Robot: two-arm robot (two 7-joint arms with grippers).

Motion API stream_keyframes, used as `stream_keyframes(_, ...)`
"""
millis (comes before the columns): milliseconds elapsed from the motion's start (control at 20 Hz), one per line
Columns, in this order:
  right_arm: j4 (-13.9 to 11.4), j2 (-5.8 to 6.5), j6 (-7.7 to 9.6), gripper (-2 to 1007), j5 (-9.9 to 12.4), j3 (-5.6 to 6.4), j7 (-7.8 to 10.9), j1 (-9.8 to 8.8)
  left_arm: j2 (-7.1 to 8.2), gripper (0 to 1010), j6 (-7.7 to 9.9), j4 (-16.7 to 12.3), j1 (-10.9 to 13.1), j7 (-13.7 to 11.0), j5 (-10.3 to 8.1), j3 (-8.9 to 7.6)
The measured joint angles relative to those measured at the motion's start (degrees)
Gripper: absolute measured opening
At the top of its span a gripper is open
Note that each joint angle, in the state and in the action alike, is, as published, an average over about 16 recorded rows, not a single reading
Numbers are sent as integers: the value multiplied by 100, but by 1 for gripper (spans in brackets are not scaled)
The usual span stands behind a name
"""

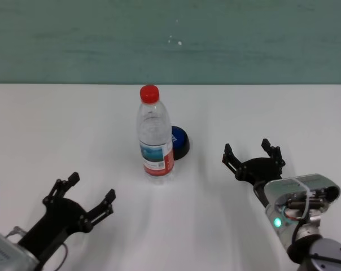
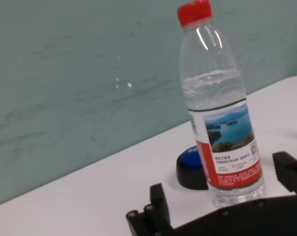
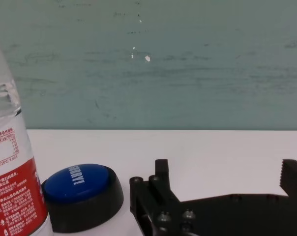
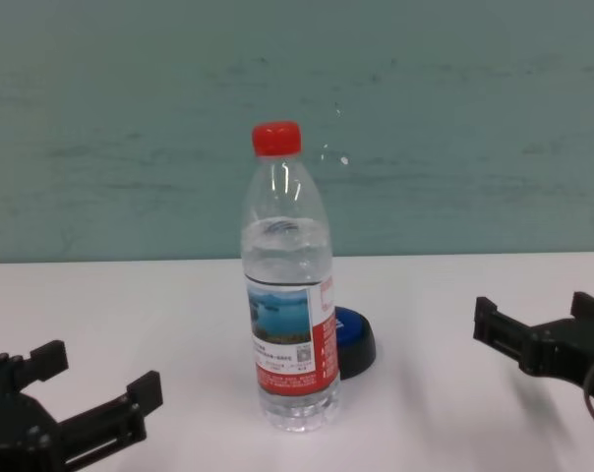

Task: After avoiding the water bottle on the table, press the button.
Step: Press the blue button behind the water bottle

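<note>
The water bottle stands upright mid-table, clear with a red cap and a blue-and-red label; it also shows in the chest view and both wrist views. Right behind it sits the button, blue-topped on a black base, partly hidden by the bottle. My right gripper hovers open to the right of the button, a short way off. Near the front left, my left gripper moves open, apart from the bottle. Both are empty.
The white table stretches wide on both sides of the bottle. A teal wall runs along its far edge.
</note>
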Motion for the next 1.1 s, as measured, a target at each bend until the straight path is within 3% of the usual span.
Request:
stream_keyframes(400,0,0,0,1004,0,0,0,0,-33,1000,-34,343,-448,-52,45,189)
stream_keyframes(1100,0,0,0,1004,0,0,0,0,-181,1000,-145,1089,-1266,-104,233,669)
